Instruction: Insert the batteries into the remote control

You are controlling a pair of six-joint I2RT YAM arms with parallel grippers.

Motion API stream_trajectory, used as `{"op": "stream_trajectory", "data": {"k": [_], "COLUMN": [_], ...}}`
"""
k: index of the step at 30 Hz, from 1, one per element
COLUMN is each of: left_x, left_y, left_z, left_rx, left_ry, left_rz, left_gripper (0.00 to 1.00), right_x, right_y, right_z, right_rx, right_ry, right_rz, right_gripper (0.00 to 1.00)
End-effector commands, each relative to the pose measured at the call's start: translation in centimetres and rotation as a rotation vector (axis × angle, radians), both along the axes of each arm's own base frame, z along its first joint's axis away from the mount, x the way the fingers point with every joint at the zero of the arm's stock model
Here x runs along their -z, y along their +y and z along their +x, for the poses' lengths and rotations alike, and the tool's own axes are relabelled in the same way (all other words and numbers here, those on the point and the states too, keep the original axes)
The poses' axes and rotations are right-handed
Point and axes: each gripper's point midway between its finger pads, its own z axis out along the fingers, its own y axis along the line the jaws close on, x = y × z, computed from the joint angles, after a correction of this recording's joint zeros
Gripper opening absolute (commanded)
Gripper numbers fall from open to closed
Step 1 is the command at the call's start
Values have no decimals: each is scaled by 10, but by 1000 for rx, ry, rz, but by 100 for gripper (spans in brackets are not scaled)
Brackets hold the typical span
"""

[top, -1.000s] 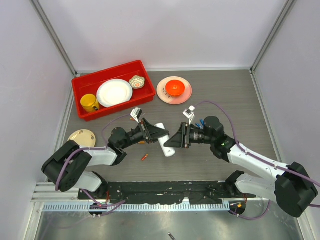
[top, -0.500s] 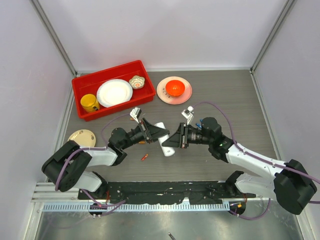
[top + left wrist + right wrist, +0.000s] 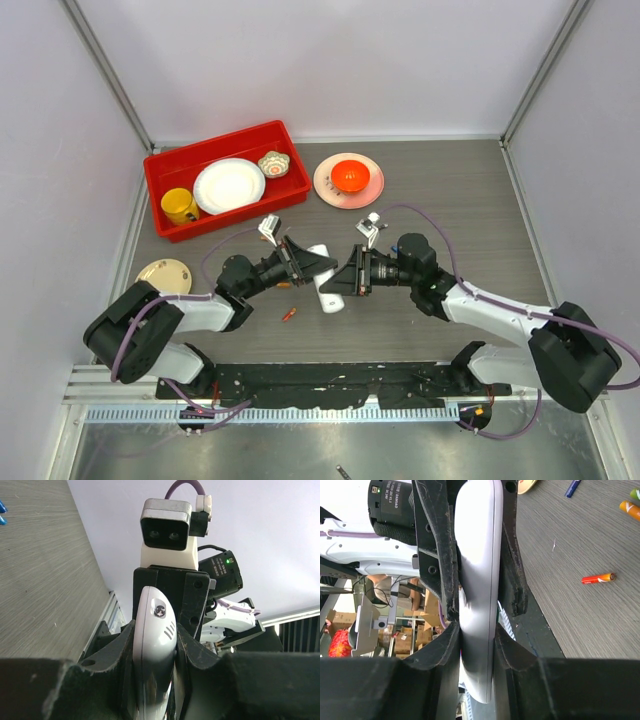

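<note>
The white remote control (image 3: 327, 282) hangs above the table's middle, gripped from both sides. My left gripper (image 3: 318, 266) is shut on it; in the left wrist view the remote control (image 3: 154, 645) stands edge-on between both black fingers (image 3: 112, 650). My right gripper (image 3: 338, 283) is shut on the same bar from the other side, and the remote control (image 3: 479, 570) fills the gap between its pads. An orange-red battery (image 3: 289, 314) lies on the table in front of the left arm, also visible as the battery (image 3: 598, 578). Blue (image 3: 573, 488) and orange (image 3: 630, 509) batteries lie farther off.
A red bin (image 3: 165, 165) at the back left holds a white plate (image 3: 229, 185), a yellow cup (image 3: 180, 206) and a small bowl (image 3: 273, 163). A pink plate (image 3: 330, 190) carries an orange thing. A small cream plate (image 3: 163, 273) lies at the left.
My right arm has moved left toward the remote control and its jaws have closed onto it. The left gripper has kept its hold and barely moved.
</note>
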Motion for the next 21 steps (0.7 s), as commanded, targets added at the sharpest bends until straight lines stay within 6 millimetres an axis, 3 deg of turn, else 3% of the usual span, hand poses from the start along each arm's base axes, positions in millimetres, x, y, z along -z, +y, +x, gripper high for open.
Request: {"op": "stream_trajectory", "data": {"k": [1, 2, 3, 5, 6, 8, 9, 10, 11, 12, 13, 14, 15, 16, 17, 18, 19, 20, 21], "left_x": [-68, -68, -67, -65, -64, -62, -60, -57, -60, -53, -38, -42, -36, -11, -5, -16, 5, 7, -3], "left_y": [8, 9, 12, 17, 19, 24, 27, 30, 38, 44, 47, 55, 58, 57, 58, 64, 68, 72, 79], "left_z": [-17, -16, -12, -3, 0, 9, 11, 15, 22, 25, 31, 31, 34, 37, 36, 36, 36, 35, 33], "left_rx": [24, 18, 5, -31, -43, -77, -91, -113, -165, -198, -235, -269, -301, -308, -318, -350, -365, -382, -413], "left_ry": [-220, -221, -214, -198, -193, -180, -170, -159, -159, -138, -96, -103, -90, -21, -33, -60, -1, -20, -49], "left_rz": [-193, -192, -189, -184, -180, -170, -167, -158, -165, -151, -102, -95, -64, 37, 95, 109, 194, 230, 225], "left_gripper": [33, 39, 46, 99, 100, 100, 100, 100, 100, 100, 100, 100, 100, 100, 100, 100, 100, 100, 100], "right_x": [-4, -11, -4, -17, -8, -13, 11, 3, 13, 45, 40, 42, 40, 36, 33, 32, 29, 35, 42], "right_y": [1, -1, -6, -10, -16, -23, -40, -47, -60, -107, -128, -152, -192, -210, -224, -237, -249, -255, -273], "right_z": [1, 0, -1, 2, 1, 11, 20, 34, 45, 69, 86, 96, 105, 114, 119, 122, 131, 136, 143], "right_rx": [-5, -8, -5, 14, 13, 50, 109, 165, 224, 401, 509, 595, 716, 777, 817, 848, 896, 862, 872], "right_ry": [-76, -122, -103, -154, -157, -191, -190, -229, -231, -212, -236, -250, -288, -324, -353, -367, -391, -391, -322], "right_rz": [-45, -46, -91, -110, -172, -228, -383, -458, -566, -859, -979, -1108, -1301, -1411, -1492, -1568, -1656, -1719, -1769], "right_gripper": [1, 1, 1, 1, 1, 1, 1, 1, 1, 1, 1, 1, 1, 1, 1, 1, 1, 1, 0]}}
